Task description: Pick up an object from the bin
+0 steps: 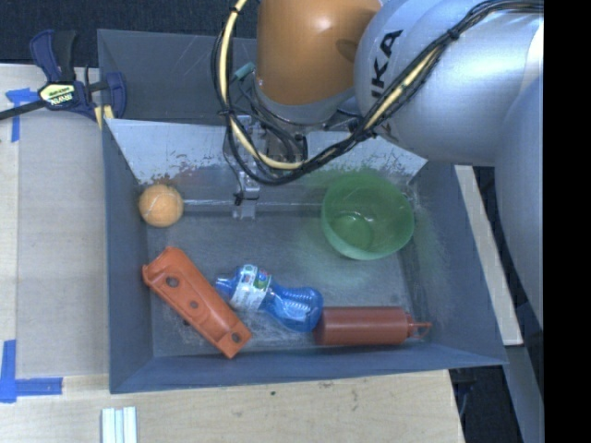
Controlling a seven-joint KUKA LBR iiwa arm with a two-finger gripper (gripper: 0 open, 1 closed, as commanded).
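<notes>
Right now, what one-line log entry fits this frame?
gripper: back of bin, between ball and bowl | front: block, bottle, tube | picked: nothing yet

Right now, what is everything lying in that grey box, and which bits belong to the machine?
ball: one, orange, back left.
bowl: one, see-through green, right side, upright.
flat block with holes: one, orange, front left, lying slantwise.
bottle-like thing: one, blue and white, front middle, on its side beside the block.
tube: one, reddish brown, front right, along the front wall.
bin: one, grey, holding all five.
arm: one, silver with orange cover, from the right.
gripper: one, dark, back middle, between ball and bowl.
</notes>
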